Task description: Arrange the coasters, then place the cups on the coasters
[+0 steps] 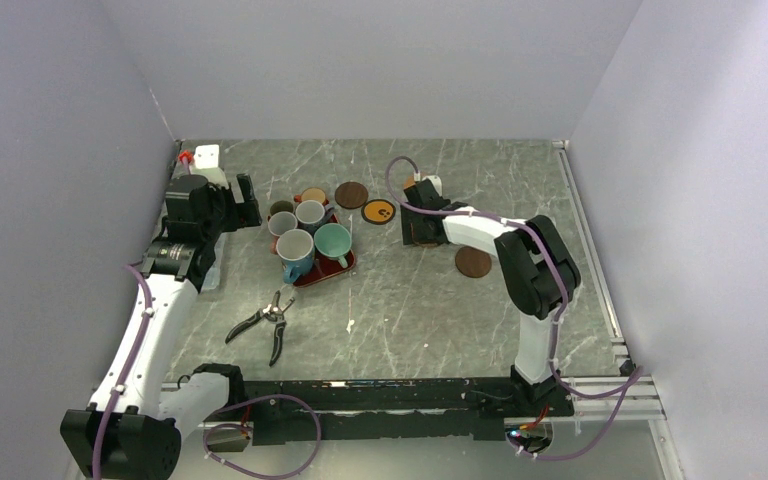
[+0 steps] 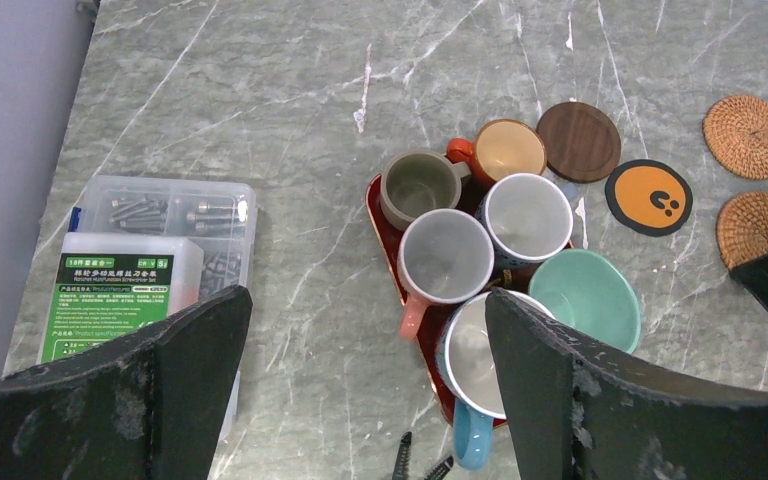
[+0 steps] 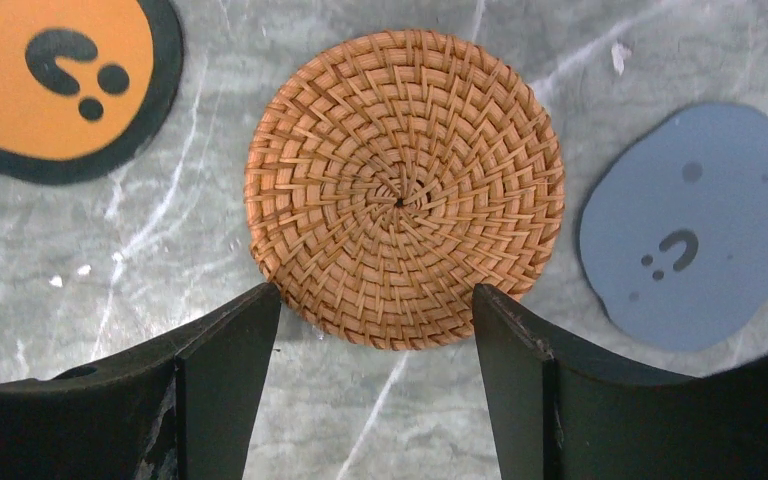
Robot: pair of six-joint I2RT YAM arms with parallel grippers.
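Six cups crowd the red tray (image 2: 378,225): olive (image 2: 418,185), orange-brown (image 2: 508,150), grey-white (image 2: 527,215), pink-handled white (image 2: 445,255), teal (image 2: 585,295) and blue with white inside (image 2: 465,350). My left gripper (image 2: 366,295) hangs open to the left of the tray, holding nothing. Right of the tray lie a dark brown coaster (image 2: 579,141), the black coaster with an orange face (image 2: 648,197) and two woven ones (image 2: 748,136). My right gripper (image 3: 376,290) is open, its fingers straddling the near rim of a woven coaster (image 3: 405,185). A blue coaster (image 3: 695,225) lies beside it. Another dark brown coaster (image 1: 473,262) lies apart.
A clear plastic box of screws (image 2: 150,250) sits left of the tray. Black-handled pliers (image 1: 265,322) lie in front of the tray. Walls close in the table on three sides.
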